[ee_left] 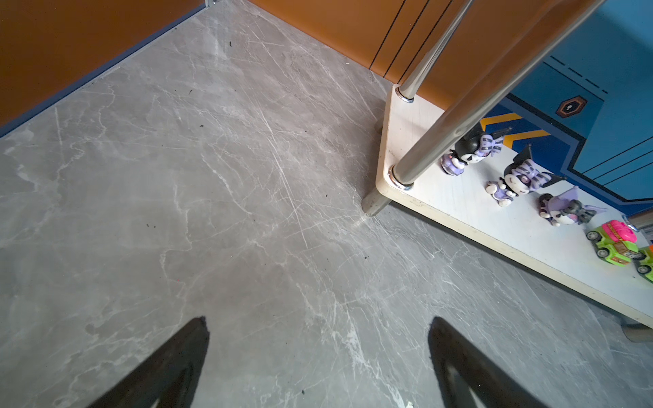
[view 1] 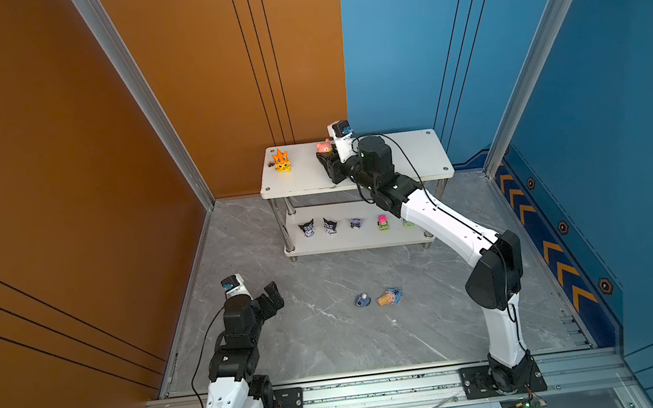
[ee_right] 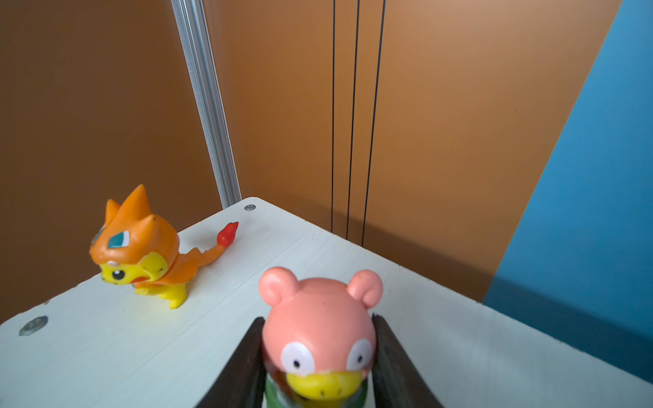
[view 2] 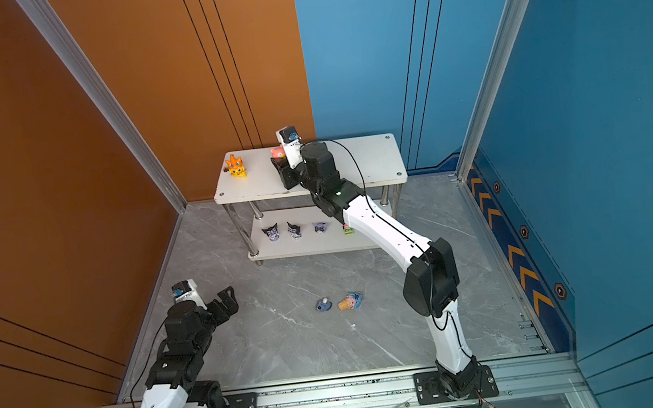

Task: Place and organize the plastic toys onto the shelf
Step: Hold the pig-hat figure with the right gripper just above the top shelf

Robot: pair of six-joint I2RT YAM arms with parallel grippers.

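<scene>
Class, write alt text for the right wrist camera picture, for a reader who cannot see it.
The right gripper clasps a pink bear figurine from both sides, at the white top board of the shelf. An orange spiky creature with a red-tipped tail stands apart from it on that board. An orange wall and a blue wall rise behind.

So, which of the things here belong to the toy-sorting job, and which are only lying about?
Job: shelf; orange spiky creature; pink bear, in the right claw; three eared heads; two green cars; grey-blue donkey and cone toy, both on the floor.
Not the job: white speck on the floor; front rail.
</scene>
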